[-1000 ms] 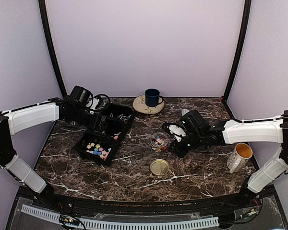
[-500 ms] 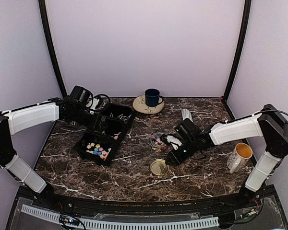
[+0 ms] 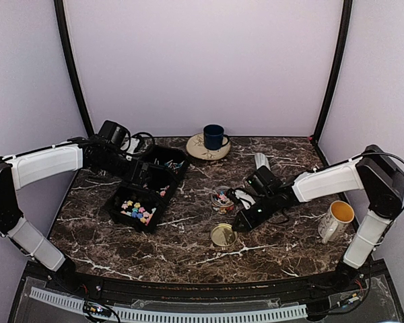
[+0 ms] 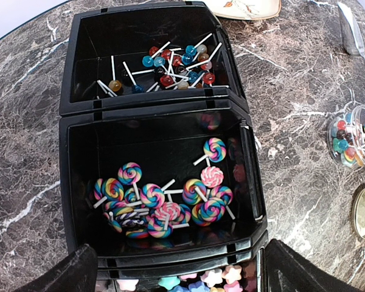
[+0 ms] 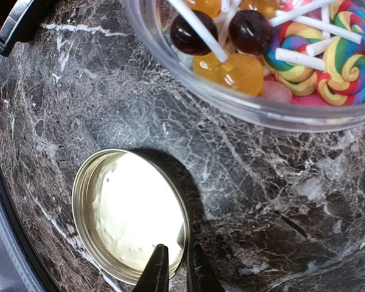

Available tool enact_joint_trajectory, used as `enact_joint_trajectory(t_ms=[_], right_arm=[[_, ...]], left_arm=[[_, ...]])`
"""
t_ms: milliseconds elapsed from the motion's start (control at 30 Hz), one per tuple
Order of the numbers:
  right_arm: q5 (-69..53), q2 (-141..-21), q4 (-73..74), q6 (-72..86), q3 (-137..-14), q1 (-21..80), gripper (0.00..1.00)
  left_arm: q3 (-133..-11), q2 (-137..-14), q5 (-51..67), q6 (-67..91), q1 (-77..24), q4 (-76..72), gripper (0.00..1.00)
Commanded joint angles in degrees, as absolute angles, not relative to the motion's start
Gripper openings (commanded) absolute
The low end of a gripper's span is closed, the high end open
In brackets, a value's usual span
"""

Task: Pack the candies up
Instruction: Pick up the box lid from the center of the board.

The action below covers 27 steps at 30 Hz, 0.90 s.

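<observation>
The candies lie in a black three-part tray [image 3: 163, 159]: ball lollipops [image 4: 170, 64], swirl lollipops [image 4: 164, 207] and pastel stars [image 4: 201, 280]. More candies [image 5: 304, 55] fill the small clear jar [image 3: 223, 198], which also shows in the right wrist view [image 5: 261, 109]. My left gripper [image 4: 182, 277] hangs open above the tray, its fingers [image 4: 79, 274] wide apart. The gold lid [image 3: 223, 235] lies upside down on the table in front of the jar. My right gripper [image 5: 177, 271] is nearly shut, one finger inside and one outside the lid's [image 5: 131, 210] near rim.
A blue mug [image 3: 213, 136] stands on a patterned plate [image 3: 196, 149] at the back. A white mug [image 3: 337, 219] stands at the right. A silver scoop lies behind the right arm. The table's front edge [image 3: 188, 272] is a short way in front of the lid.
My right gripper has moved from beside the jar down and forward to the gold lid and now straddles its rim. The left arm and tray have not moved.
</observation>
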<state>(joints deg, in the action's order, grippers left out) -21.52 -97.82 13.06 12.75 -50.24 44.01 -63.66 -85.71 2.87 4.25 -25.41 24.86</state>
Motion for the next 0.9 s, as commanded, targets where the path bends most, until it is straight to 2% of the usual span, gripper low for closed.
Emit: enact_joint_trajectory(t_ms=[0, 200, 433, 667, 867], right_arm=[[-23.7, -99.1, 11.3, 13.5, -50.7, 43.2, 0.12], [-23.5, -99.4, 11.3, 13.8, -50.9, 43.1, 0.1], [-24.5, -99.9, 11.2, 13.9, -51.1, 42.8, 0.0], [-23.3, -98.6, 12.3, 13.5, -51.4, 42.7, 0.0], [-16.3, -93.9, 14.7, 11.4, -51.8, 42.6, 0.0]], left_arm=[[-63.4, -85.6, 3.3, 4.6, -25.6, 24.8, 0.99], [-63.4, -85.7, 3.3, 4.6, -25.6, 24.9, 0.99], [-63.3, -85.7, 3.3, 4.5, -25.6, 24.8, 0.99], [-63.4, -85.8, 3.3, 4.6, -25.6, 24.8, 0.99], [-63.4, -85.9, 3.3, 4.7, -25.7, 24.8, 0.99]])
